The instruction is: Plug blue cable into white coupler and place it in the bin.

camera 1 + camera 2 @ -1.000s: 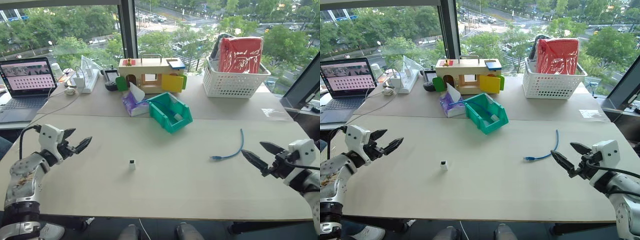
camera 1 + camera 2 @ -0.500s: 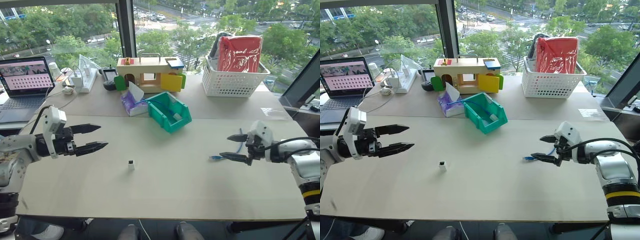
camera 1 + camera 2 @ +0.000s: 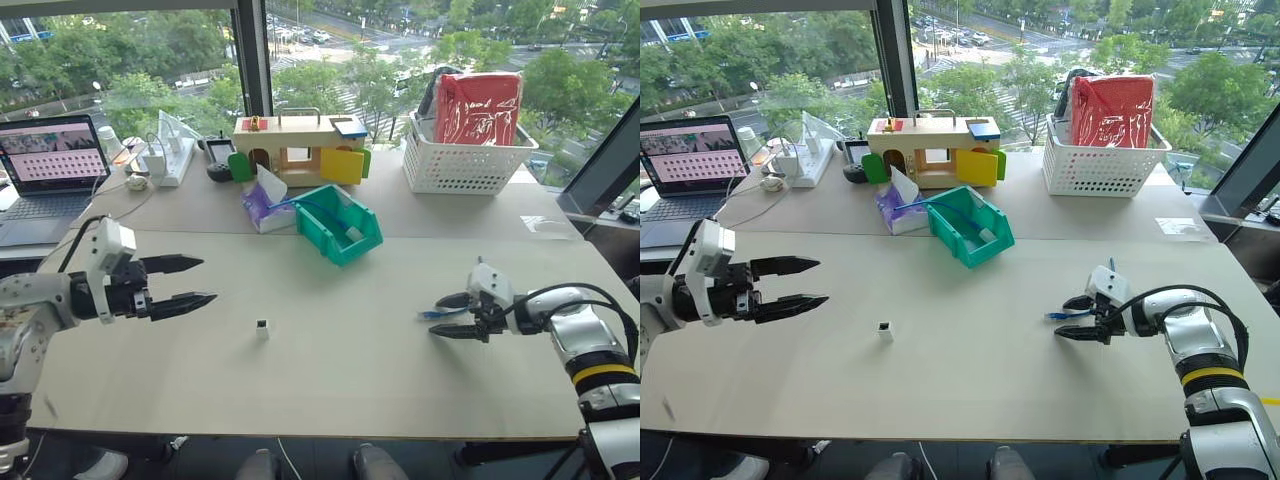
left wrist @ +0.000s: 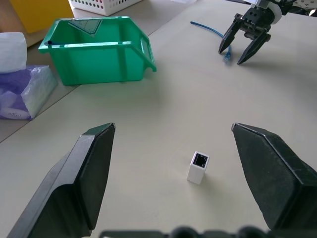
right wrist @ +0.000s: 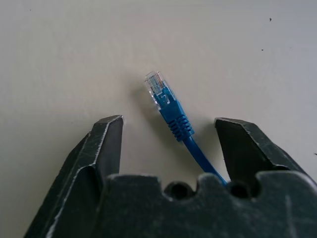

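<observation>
Blue cable (image 5: 171,106) plug lies between the open right tool's (image 5: 168,134) fingers, untouched; left tool (image 3: 190,282) gapes empty.

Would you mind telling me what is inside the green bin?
Inside the bin lies a small white item; a blue cord crosses its rim. Its front wall hides only part of the floor.

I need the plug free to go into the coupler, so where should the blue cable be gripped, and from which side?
Probably on the ribbed blue boot just behind the clear plug of the blue cable, coming from above with a finger on each side. The cable lies flat on the table, and the right hand already straddles that end, fingers apart, so closing there should leave the plug tip sticking out.
</observation>
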Available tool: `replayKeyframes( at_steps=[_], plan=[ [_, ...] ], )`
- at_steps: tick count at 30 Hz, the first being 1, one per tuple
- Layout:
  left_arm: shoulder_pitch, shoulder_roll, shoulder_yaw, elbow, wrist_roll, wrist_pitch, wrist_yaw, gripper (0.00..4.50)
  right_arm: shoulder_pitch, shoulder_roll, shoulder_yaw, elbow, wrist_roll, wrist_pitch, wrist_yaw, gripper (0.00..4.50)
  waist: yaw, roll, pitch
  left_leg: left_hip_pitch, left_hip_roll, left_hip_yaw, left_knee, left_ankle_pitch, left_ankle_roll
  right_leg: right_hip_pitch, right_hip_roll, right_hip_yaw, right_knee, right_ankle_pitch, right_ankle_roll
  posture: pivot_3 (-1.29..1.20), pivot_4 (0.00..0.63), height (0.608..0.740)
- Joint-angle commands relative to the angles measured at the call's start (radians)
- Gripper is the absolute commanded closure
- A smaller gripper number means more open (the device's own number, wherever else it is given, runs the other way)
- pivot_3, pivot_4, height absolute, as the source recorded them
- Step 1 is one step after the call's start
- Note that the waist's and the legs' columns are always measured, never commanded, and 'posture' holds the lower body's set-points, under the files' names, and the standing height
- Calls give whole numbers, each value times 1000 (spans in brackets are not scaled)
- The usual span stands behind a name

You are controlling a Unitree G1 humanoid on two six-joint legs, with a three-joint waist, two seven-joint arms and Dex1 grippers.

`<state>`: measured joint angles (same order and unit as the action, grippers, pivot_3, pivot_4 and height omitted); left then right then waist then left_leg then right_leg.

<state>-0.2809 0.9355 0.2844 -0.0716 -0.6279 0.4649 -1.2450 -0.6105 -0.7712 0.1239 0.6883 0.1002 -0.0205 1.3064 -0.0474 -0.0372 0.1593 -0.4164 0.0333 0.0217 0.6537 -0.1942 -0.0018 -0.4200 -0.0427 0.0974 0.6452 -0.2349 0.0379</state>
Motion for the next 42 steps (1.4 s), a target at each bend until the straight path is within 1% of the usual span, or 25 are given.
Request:
replayKeyframes(
  at_steps=[1, 3, 5, 6, 9, 12, 14, 15, 18, 20, 22, 24, 25, 26, 28, 30, 32, 35, 38, 42],
  plan=[
    [-40, -17, -6, -38, -7, -18, 17, 443, -6, 6, -8, -3, 7, 18, 30, 2733, 1, 0, 0, 0, 0, 0, 0, 0, 0, 0, 0, 0, 0, 0, 0, 0, 150, 739],
    [-43, -22, -13, -45, 0, -26, 17, 443, -7, 5, -7, -20, 6, 26, 30, 3542, -1, 0, 0, 0, 0, 0, 0, 0, 0, 0, 0, 0, 0, 0, 0, 0, 150, 739],
    [-55, -27, -30, -56, 7, -36, 17, 443, -9, 7, -2, -71, 8, 37, 32, 4076, -1, 0, 0, 0, 0, 0, 0, 0, 0, 0, 0, 0, 1, 0, -1, 0, 150, 739],
    [-61, -28, -36, -61, 8, -36, 19, 443, -10, 8, -2, -89, 10, 43, 33, 4443, -1, 0, 0, 0, 0, 0, 0, 0, 0, -1, 0, 0, 1, 1, -1, 0, 150, 739],
    [-105, -37, -64, -84, -1, -16, 28, 443, -36, 37, 17, -183, 11, 79, 31, 4482, 0, 0, 0, 0, 0, 0, 0, 0, 0, -1, 0, 0, 1, 1, -1, 0, 150, 739],
    [-152, -42, -114, -105, -1, -2, 12, 443, -82, 100, 62, -282, 2, 130, 22, 4485, -4, 0, 0, 0, 0, 0, 0, 0, 0, -1, 0, 0, 1, 0, 0, 0, 150, 739],
    [-184, -58, -168, -104, 13, -2, -8, 443, -117, 163, 119, -313, -17, 174, 25, 4489, -8, 0, 0, 0, 0, 0, 0, 0, 0, -2, 1, 0, 2, 0, 0, 0, 150, 739],
    [-199, -68, -190, -99, 9, 4, -17, 443, -133, 190, 149, -318, -37, 175, 24, 4491, -9, 0, 0, 0, 0, 0, 0, 0, 0, -1, 1, 0, 2, 0, 0, 0, 150, 739],
    [-256, -118, -285, -52, 92, -52, -16, 443, -180, 275, 216, -259, -98, 171, -16, 4491, -7, 0, 0, 0, 0, -2, 0, 0, 0, -1, 1, 0, 2, 0, -1, 0, 150, 739],
    [-293, -147, -338, -28, 139, -73, -17, 443, -203, 309, 246, -208, -140, 122, -47, 4491, 1, 0, 0, -2, -1, -2, 1, 0, 0, -2, 1, 0, 2, 1, -1, 0, 150, 739],
    [-324, -172, -368, -8, 158, -76, -23, 443, -219, 333, 253, -168, -152, 111, -66, 4491, 7, 0, 0, -6, -1, -4, 3, 0, 0, -3, 1, -1, 2, 1, -1, 0, 150, 739],
    [-354, -198, -406, 25, 193, -87, -22, 443, -237, 346, 253, -118, -171, 102, -98, 3501, 7, 0, 0, -8, -2, -5, 6, 0, 0, -4, 1, -2, 2, 1, -1, 0, 150, 739],
    [-364, -208, -419, 39, 209, -92, -20, 443, -244, 348, 253, -99, -180, 96, -110, 3384, 7, 0, 0, -8, -2, -4, 6, 0, 0, -4, 1, -1, 2, 1, 0, 0, 150, 739],
    [-373, -220, -430, 53, 225, -101, -16, 443, -251, 346, 251, -86, -186, 92, -117, 2967, 6, 0, 0, -8, -2, -4, 6, 0, 0, -3, 1, -1, 2, 2, 0, 0, 150, 739],
    [-386, -244, -463, 93, 283, -144, -2, 443, -259, 336, 234, -82, -182, 98, -126, 2380, 6, 0, 0, -7, -2, -4, 6, 0, 0, -3, 1, -1, 2, 2, 0, 0, 150, 739],
    [-401, -271, -508, 142, 354, -190, 22, 443, -250, 317, 210, -125, -157, 135, -111, 1659, 5, 0, 0, -7, -1, -5, 6, 0, 0, -3, 1, -2, 3, 2, 0, 0, 150, 739],
    [-417, -298, -539, 185, 393, -218, 17, 443, -228, 297, 182, -193, -130, 178, -107, 898, 6, 0, 0, -7, -2, -5, 6, 0, 0, -3, 1, -2, 3, 2, 0, 0, 150, 739],
    [-448, -330, -581, 249, 450, -278, -2, 443, -181, 262, 136, -335, -82, 276, -107, 9, 7, 0, 0, -8, -2, -6, 6, 0, 0, -3, 1, -2, 2, 1, 0, 0, 150, 739],
    [-482, -367, -614, 318, 491, -338, -21, 443, -112, 226, 93, -508, -26, 401, -111, 9, 7, 0, 0, -9, -2, -6, 6, 0, 0, -4, 1, -2, 2, 1, 0, 0, 150, 739],
    [-533, -416, -628, 410, 521, -367, -31, 443, -24, 170, 69, -699, 11, 519, -128, 9, 6, 0, 0, -9, -2, -7, 6, 0, 0, -4, 1, -2, 3, 1, 0, 0, 150, 739]
  ],
)
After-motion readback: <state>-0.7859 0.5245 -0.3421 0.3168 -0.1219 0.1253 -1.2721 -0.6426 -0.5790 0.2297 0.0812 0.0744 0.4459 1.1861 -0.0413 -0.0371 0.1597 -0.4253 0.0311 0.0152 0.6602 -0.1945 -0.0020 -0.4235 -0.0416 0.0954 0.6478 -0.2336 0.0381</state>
